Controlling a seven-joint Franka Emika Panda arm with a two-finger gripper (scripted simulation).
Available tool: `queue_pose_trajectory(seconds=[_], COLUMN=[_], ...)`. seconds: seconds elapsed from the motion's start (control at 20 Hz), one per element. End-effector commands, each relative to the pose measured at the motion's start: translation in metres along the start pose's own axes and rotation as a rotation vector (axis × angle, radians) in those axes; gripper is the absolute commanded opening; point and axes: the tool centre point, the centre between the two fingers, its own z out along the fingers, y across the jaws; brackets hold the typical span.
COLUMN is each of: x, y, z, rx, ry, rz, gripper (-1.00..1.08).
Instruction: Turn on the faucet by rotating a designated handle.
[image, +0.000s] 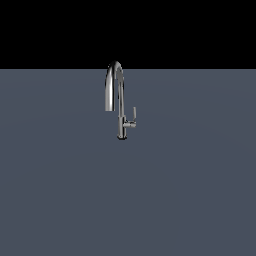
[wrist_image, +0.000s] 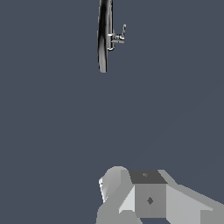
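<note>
Only the wrist view shows the arm's fingers (wrist_image: 131, 197), grip unclear, far from faucet (image: 119, 100) and handle (image: 133, 118).

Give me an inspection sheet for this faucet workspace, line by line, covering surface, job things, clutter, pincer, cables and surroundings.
Surface: flat grey-blue floor, plain.
Faucet: chrome gooseneck, upright, spout arching toward the exterior view's left.
Handle: thin lever on a stub off the stem toward the exterior view's right, bent upward, untouched.
Clutter: nothing seen.
Pincer: grey fingers in view at the bottom of the wrist view, well apart from the faucet.
Cables: nothing seen.
Surroundings: black background above the floor.
</note>
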Motion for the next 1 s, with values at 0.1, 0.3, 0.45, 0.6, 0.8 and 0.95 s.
queue_pose_trajectory(seconds=[0.1,0.3,0.45,0.6,0.8,0.95], x=[0.001,0.005,0.012,0.021,0.038,0.054], y=[0.0,-0.001,-0.002,-0.003,-0.005,-0.007], z=[0.0,0.001,0.002,0.003,0.006,0.01], rx=[0.001,0.012,0.027,0.049,0.087,0.125], ry=[-0.001,-0.011,-0.024,-0.043,-0.078,-0.11], rz=[0.001,0.012,0.027,0.049,0.088,0.125], gripper=[-1.0,-1.0,-1.0,-1.0,-1.0,-1.0])
